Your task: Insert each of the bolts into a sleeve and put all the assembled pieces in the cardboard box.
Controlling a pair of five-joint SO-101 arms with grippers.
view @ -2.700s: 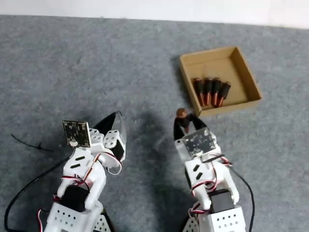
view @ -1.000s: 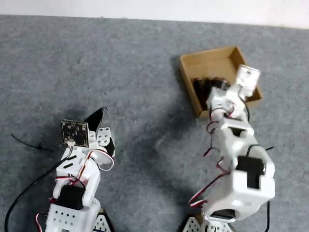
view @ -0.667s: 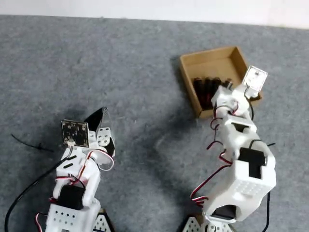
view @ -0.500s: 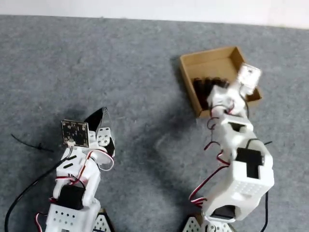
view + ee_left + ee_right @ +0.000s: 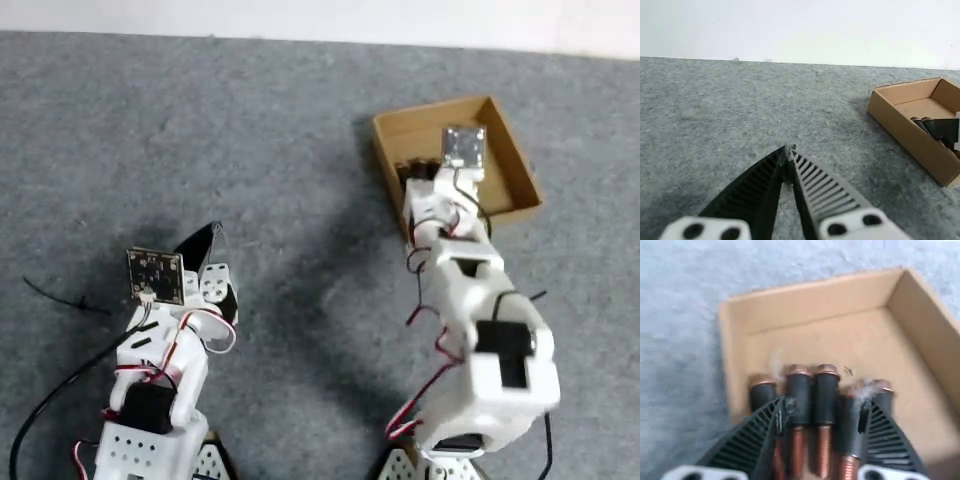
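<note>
The cardboard box (image 5: 430, 125) stands at the back right of the grey mat. My right arm (image 5: 455, 275) stretches over its front wall and covers most of its contents. In the right wrist view my right gripper (image 5: 823, 407) hangs open just above the box floor (image 5: 840, 335). Several assembled pieces (image 5: 812, 390), black sleeves with copper bolts, lie side by side there, some of them between the fingers. My left gripper (image 5: 788, 150) is shut with nothing in it, low over the mat at the front left (image 5: 208, 245). From there the box (image 5: 900, 130) is off to the side.
A black cable (image 5: 55, 295) trails over the mat at the far left. The mat (image 5: 250, 130) runs bare between the arms and toward the back. A white wall (image 5: 800, 25) borders its far edge.
The right arm carried an assembled piece from the mat in front of the box into it and now stands open; in the last half second it swung left. The left arm swung slightly to the left.
</note>
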